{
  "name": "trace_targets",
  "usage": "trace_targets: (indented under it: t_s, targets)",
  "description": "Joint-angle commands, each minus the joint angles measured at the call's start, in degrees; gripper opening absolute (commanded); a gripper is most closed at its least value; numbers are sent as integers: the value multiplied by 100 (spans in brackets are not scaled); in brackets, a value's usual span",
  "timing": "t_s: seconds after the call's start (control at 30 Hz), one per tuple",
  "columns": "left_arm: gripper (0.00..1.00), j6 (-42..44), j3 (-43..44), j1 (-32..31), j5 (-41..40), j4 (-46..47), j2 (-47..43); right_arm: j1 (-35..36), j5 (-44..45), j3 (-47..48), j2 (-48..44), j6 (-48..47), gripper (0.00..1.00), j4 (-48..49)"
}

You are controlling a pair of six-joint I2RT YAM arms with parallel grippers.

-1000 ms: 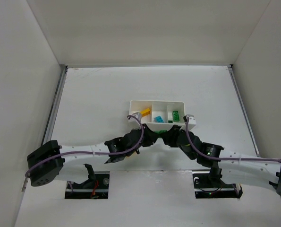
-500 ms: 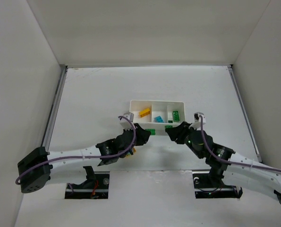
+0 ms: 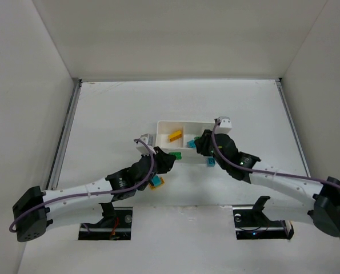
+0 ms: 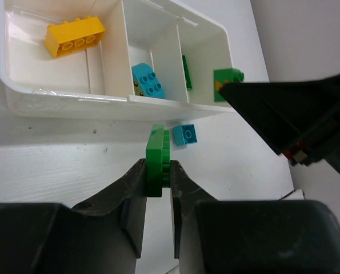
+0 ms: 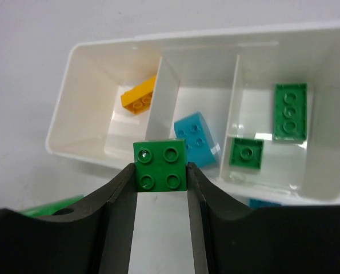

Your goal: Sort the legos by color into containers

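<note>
The white tray (image 3: 164, 123) has three compartments. The left one holds an orange-yellow brick (image 5: 138, 98), the middle one a cyan brick (image 5: 195, 142), the right one two green bricks (image 5: 290, 111). My left gripper (image 4: 157, 171) is shut on a green brick (image 4: 156, 162) held on edge above the table, just in front of the tray's near wall (image 4: 101, 105). My right gripper (image 5: 160, 171) is shut on a square green brick (image 5: 160, 165) and holds it above the tray's near wall, around the middle compartment. In the top view it (image 3: 199, 142) hangs over the tray.
A small cyan brick (image 4: 186, 135) lies on the table just in front of the tray. A cyan brick and an orange brick (image 3: 156, 182) lie on the table under my left arm. White walls close in the table on three sides.
Both grippers were down together in front of the tray. They have parted and risen, each with a green brick. The right one has moved over the tray, the left one to the left.
</note>
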Motion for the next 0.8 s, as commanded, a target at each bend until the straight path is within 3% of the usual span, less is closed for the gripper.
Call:
trace_targets:
  t_s: [0.0,0.23,0.3,0.37,0.5,0.77]
  targets:
    - [3,150,-31,29,-168,-61,-253,-229,-28,606,619,-697,31,664]
    - [3,369,135,99,-229,-141,-281,-441,-64,880,1271,-803,40,822]
    - [3,448,232,108,-229,-123,-184,-467,-90,932,1289,-812,50,849]
    - [3,519,320,108,-229,-97,-114,-468,-142,941,1254,-821,41,849]
    - [3,572,399,117,-229,-44,-25,-494,-248,915,1070,-839,32,832]
    - [4,668,610,117,-229,-26,159,-476,-134,643,613,-865,39,735]
